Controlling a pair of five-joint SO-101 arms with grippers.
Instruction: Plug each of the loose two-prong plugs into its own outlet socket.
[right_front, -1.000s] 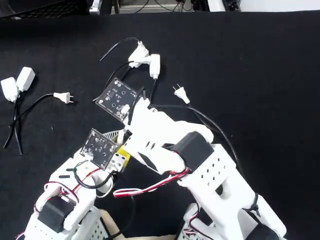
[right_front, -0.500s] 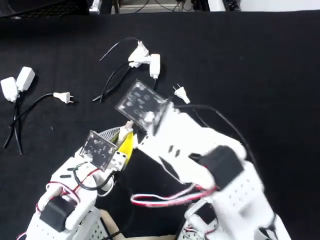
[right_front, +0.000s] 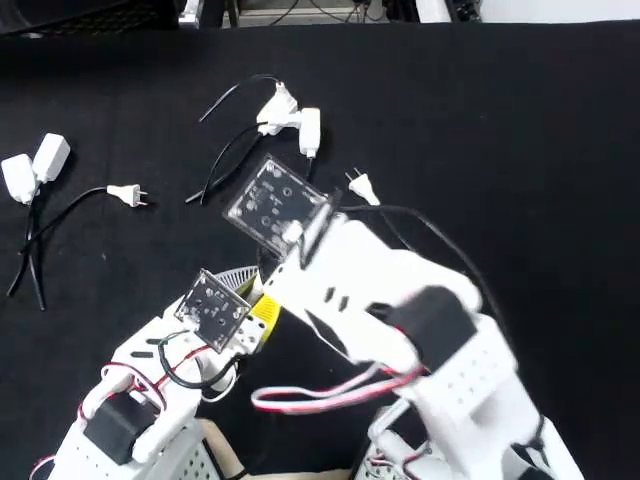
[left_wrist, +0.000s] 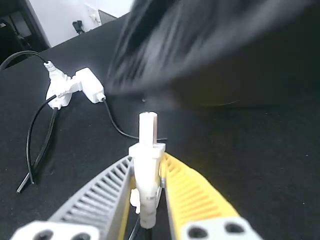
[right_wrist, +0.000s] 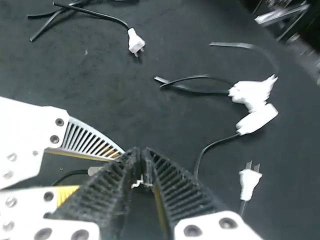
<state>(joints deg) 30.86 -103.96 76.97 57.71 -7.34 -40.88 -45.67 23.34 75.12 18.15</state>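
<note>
Desk (right_front: 520, 120): black cloth surface, high view read from left to right.

Far left: a white outlet socket block (right_front: 18, 178) is lying touching a second white socket block (right_front: 51, 156). Their black cords are trailing toward the near edge.

Just beside them: a white two-prong plug on a black cord (right_front: 124, 193) is lying flat with its prongs pointing right, apart from both blocks.

Lower left: the left arm's gripper (left_wrist: 147, 158), with one grey ribbed finger and one yellow, is reaching up toward the middle of the desk. Its fingers are clamping the body of a white two-prong plug with a short black lead (left_wrist: 146, 172). That plug is standing upright between them, prongs pointing away from the wrist, held above the desk.

Upper centre: a white plug-and-socket pair (right_front: 292, 120) is lying joined end to end, with black cords curling off to the left.

Centre: the right arm is stretching across, directly over the left gripper's tip. The right gripper (right_wrist: 142, 151) is hanging just beyond the left arm's fingers. Its black ribbed fingers are pressing closed against each other. A small pale speck is showing between them; I cannot tell what it is.

Right of centre: a loose white two-prong plug (right_front: 361, 186) is lying on the desk near the right arm's wrist board, prongs pointing up-left.
</note>
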